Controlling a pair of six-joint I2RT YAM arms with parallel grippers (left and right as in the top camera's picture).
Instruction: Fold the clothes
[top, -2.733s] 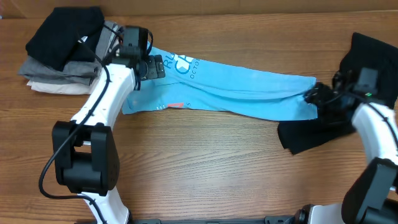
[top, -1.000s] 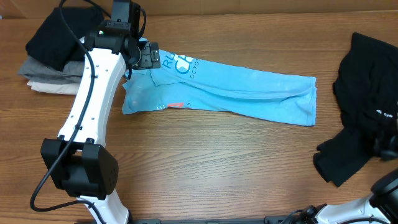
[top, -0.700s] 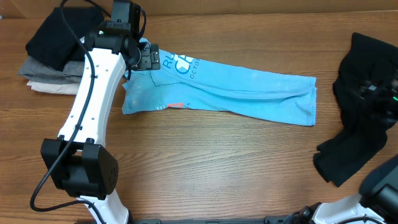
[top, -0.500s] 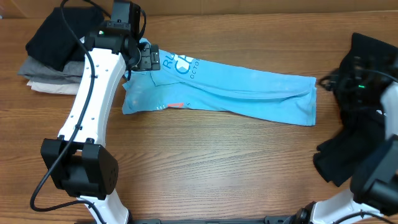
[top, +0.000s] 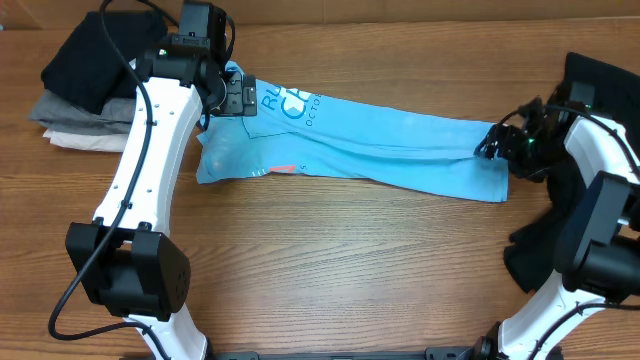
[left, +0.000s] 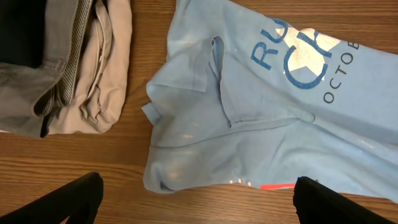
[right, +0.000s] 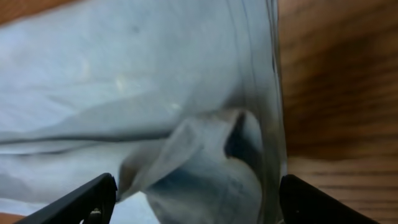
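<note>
The light blue T-shirt lies folded into a long band across the table, its lettering at the left end. It shows in the left wrist view and the right wrist view. My left gripper hovers open and empty over the shirt's left end. My right gripper is open over the shirt's right hem, with its fabric between the fingers. The loose black garment lies at the far right, partly hidden by my right arm.
A neat pile of black, grey and beige garments sits at the back left, next to the left arm; it also shows in the left wrist view. Bare wooden table lies in front of the shirt.
My right arm left the shirt's right end, swung out to the far right, then came back to the hem. The black garment shifted. The left arm moved slightly towards the back.
</note>
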